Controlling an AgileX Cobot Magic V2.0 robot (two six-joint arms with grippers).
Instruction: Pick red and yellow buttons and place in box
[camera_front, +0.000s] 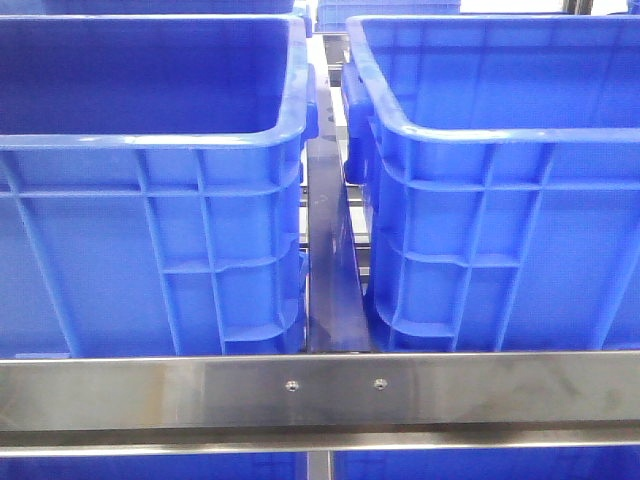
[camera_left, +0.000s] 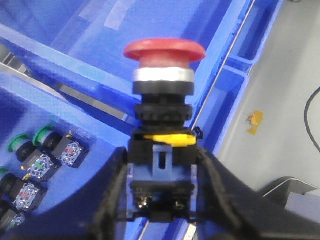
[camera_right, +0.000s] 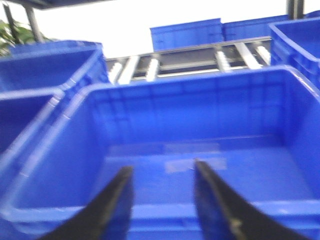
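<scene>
Red button (camera_left: 164, 50) clamped by its base in the left gripper (camera_left: 161, 197), carried above a blue crate (camera_left: 90, 60) for release; right gripper (camera_right: 162, 200) open, empty.

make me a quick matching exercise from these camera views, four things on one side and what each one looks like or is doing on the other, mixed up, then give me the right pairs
Things:
1. left gripper
2. right gripper
3. red button
4. green buttons

States:
A. lying on a blue crate floor
B. open, holding nothing, over a crate that looks empty
C. mushroom cap above a silver ring, black collar and blue base
D. shut on the blue base of a switch

Pairs: 1-D, 2-B, 3-C, 4-A
</scene>
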